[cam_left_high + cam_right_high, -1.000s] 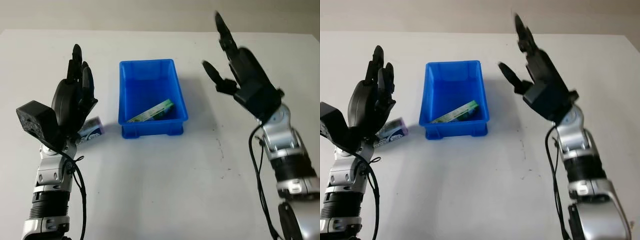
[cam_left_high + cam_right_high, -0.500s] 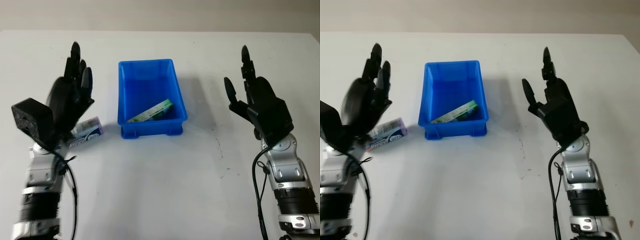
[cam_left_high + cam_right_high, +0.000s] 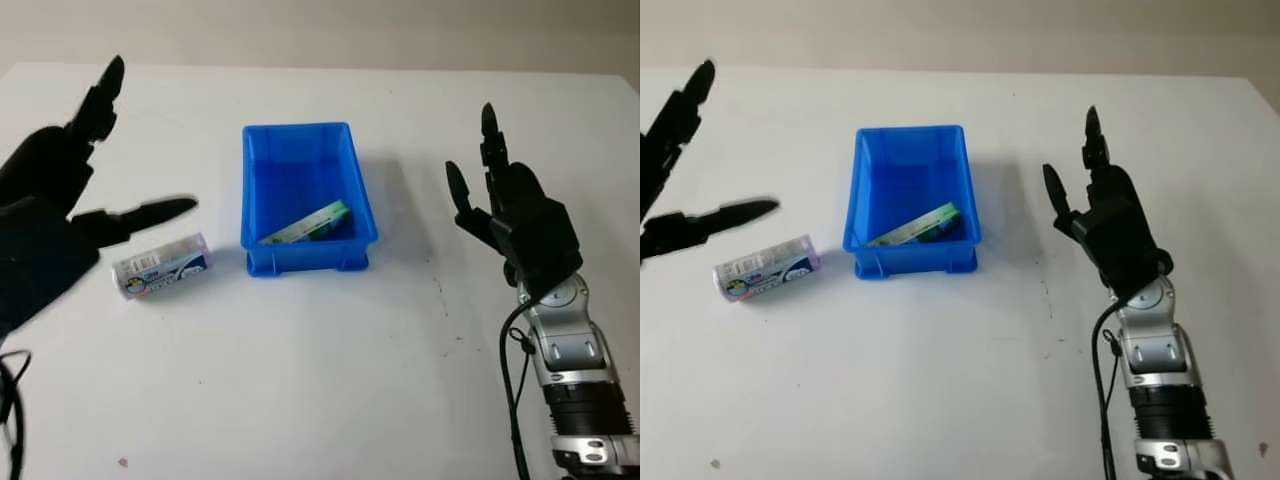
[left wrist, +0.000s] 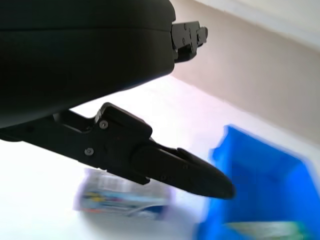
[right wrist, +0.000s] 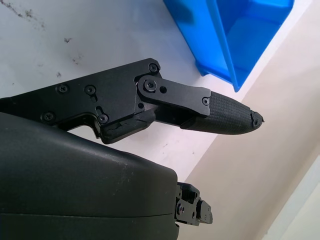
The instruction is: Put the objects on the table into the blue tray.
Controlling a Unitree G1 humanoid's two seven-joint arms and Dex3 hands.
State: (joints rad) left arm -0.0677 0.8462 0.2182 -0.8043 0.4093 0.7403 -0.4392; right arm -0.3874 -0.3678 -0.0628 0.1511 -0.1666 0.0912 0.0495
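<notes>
Left eye view: the blue tray (image 3: 300,150) is seen at mid-table on the white table (image 3: 320,380), its long axis running away from the robot. A green-and-white packet (image 3: 306,222) is seen inside it, against the near wall, its long axis slanted with the right end farther from the robot. A cylindrical tube (image 3: 161,266) is seen lying on its side on the table, left of the tray and apart from it, its long axis nearly crosswise with the right end slightly farther away. The left hand (image 3: 50,215) is raised above the table at the left edge, open, nothing held; one finger is pointed toward the tray above the tube. The right hand (image 3: 515,225) is held up right of the tray, well apart from it, open and empty.

Right eye view: the same layout is recorded. The gap between tube (image 3: 765,269) and tray (image 3: 910,262) is seen more plainly, and less of the left hand (image 3: 685,190) is taken in.

Left wrist view: one finger of the left hand (image 4: 165,165) is seen above the tube (image 4: 122,200), no contact made; a tray corner (image 4: 265,190) is recorded beside it.

Right wrist view: the right hand (image 5: 150,107) is seen over bare table, nothing pinched; a tray corner (image 5: 235,40) is seen beyond the fingertip.
</notes>
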